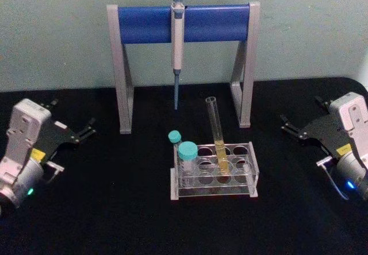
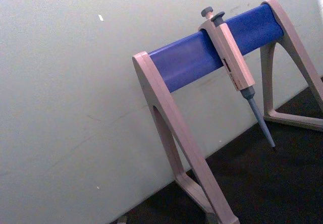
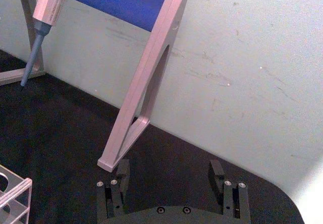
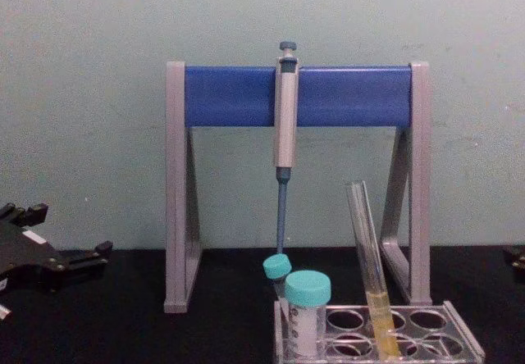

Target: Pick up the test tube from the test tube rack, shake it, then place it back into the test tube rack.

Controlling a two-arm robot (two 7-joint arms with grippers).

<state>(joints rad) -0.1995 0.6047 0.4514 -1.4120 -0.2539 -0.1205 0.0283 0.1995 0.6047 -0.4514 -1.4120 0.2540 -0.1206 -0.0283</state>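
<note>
**A:** How are the arms posed?

**B:** The left claw (image 1: 72, 120) is held low over the black tabletop (image 1: 115, 215) at the robot's left. Its fingers are spread apart and turned inward toward the middle, so it is open and empty. The right claw (image 1: 302, 112) is held the same way at the robot's right, mirrored, with its fingers parted and nothing between them. In the right wrist view, its 2 black fingers are seen well apart. Both claws are kept well clear of the rack.

**A:** Where is the test tube found?

**B:** The test tube (image 1: 217, 134) is seated in the rack (image 1: 253, 172), in a hole in the rack's right half. It is tilted slightly, with its open mouth leaning toward the robot's left. Yellow liquid is seen in its lower part. The rack is set on the tabletop in front of the stand (image 1: 210, 22), slightly right of centre.

**A:** What is counted?

**B:** 2 claws, 1 test tube and 1 rack are counted. 2 teal-capped tubes are also seen, one (image 1: 187, 151) in front of the other (image 1: 175, 135), at the rack's left end. 1 pipette (image 1: 177, 48) is hung from the blue crossbar of the 1 grey-legged stand, tip pointing down. The stand is placed against the pale wall.
</note>
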